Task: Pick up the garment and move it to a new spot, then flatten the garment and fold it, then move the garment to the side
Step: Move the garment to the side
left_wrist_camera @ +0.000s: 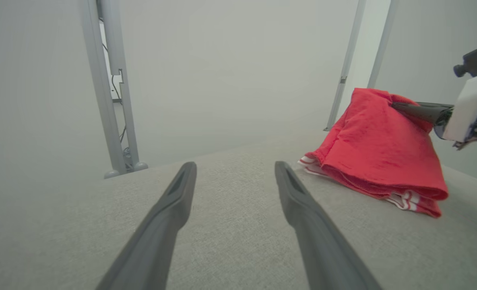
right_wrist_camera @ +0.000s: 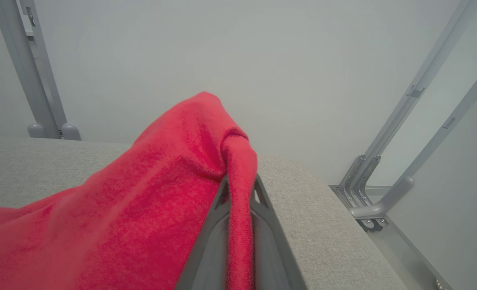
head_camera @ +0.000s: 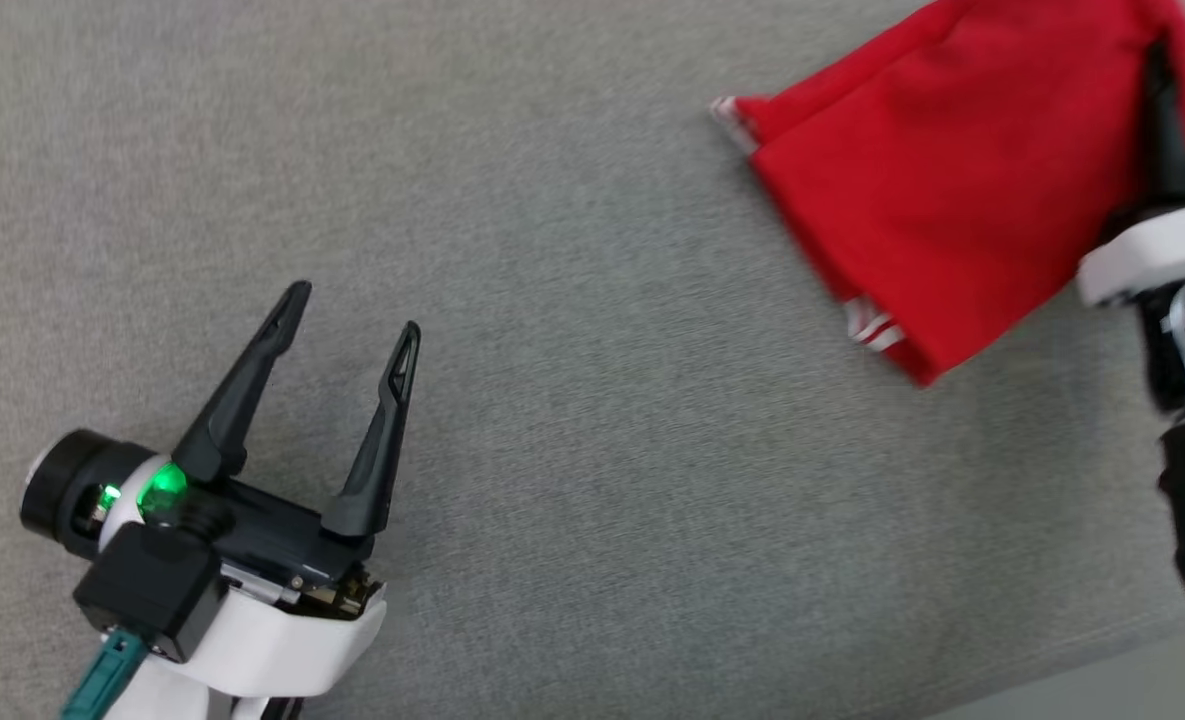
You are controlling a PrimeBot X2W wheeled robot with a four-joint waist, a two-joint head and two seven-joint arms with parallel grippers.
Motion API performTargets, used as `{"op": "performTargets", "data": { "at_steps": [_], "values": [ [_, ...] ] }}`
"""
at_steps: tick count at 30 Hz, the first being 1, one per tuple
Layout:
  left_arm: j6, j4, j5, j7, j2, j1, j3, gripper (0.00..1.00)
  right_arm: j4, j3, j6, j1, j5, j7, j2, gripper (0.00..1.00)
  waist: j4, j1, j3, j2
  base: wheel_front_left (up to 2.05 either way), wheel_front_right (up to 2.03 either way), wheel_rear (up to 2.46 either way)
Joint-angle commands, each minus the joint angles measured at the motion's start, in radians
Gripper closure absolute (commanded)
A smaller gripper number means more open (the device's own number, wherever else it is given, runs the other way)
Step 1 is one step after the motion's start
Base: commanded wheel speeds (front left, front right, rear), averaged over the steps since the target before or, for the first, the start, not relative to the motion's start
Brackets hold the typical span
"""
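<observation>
Your left gripper (head_camera: 352, 310) sits at the lower left of the head view, above the grey fabric surface (head_camera: 592, 450). Jaws wide apart, nothing between them. Green light on at its base. The left wrist view confirms it: both fingers (left_wrist_camera: 170, 209) splayed over bare grey weave, the left gripper (left_wrist_camera: 234, 165) well apart from the cloth.

Middle of the surface is plain grey.

The garment (head_camera: 952, 180) is at the upper right of the head view, a bit blurred. It's solid red, soft knit, folded over in layers. White stripe trim shows at two spots: the left corner and the lower edge. From the left wrist view, the garment (left_wrist_camera: 379, 153) stands like a tent. Its low, striped end rests on the surface and its top rises to a peak on the right.

That peak is in your right gripper (left_wrist_camera: 395, 106), at the right edge of the head view. The right wrist view shows the right gripper (right_wrist_camera: 241, 187) with jaws narrow, pinching a bunched red fold. The rest of the garment (right_wrist_camera: 141, 193) drapes down and left from the pinch.

Grey metal frame posts (right_wrist_camera: 403, 161) stand beyond the surface edge.
</observation>
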Motion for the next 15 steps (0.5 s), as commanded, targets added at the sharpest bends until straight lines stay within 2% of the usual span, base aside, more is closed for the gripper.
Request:
{"op": "performTargets", "data": {
  "at_steps": [1, 2, 11, 15],
  "values": [
    [-0.003, -0.030, -0.007, 0.009, 0.015, -0.032, 0.000, 0.00, 0.002, -0.056, 0.000, -0.045, -0.036, -0.007, -0.012, 1.00, 0.044, 0.0000, 0.069, 0.0000, 0.00, 0.00, 0.00],
    [-0.003, -0.030, -0.007, 0.009, 0.015, -0.032, 0.000, 0.00, 0.002, -0.056, 0.000, -0.045, -0.036, -0.007, -0.012, 1.00, 0.044, 0.0000, 0.069, 0.0000, 0.00, 0.00, 0.00],
    [-0.002, -0.119, -0.018, 0.043, 0.063, -0.067, 0.006, 0.00, -0.083, -0.318, 0.000, -0.141, -0.241, -0.007, 0.000, 1.00, 0.057, 0.0000, 0.140, 0.0000, 0.00, 0.00, 0.00],
    [-0.002, -0.130, -0.022, 0.049, 0.071, -0.064, 0.005, 0.00, -0.127, -0.372, 0.000, -0.145, -0.330, -0.007, 0.023, 1.00, 0.045, 0.0000, 0.147, 0.0000, 0.00, 0.00, 0.00]
  ]
}}
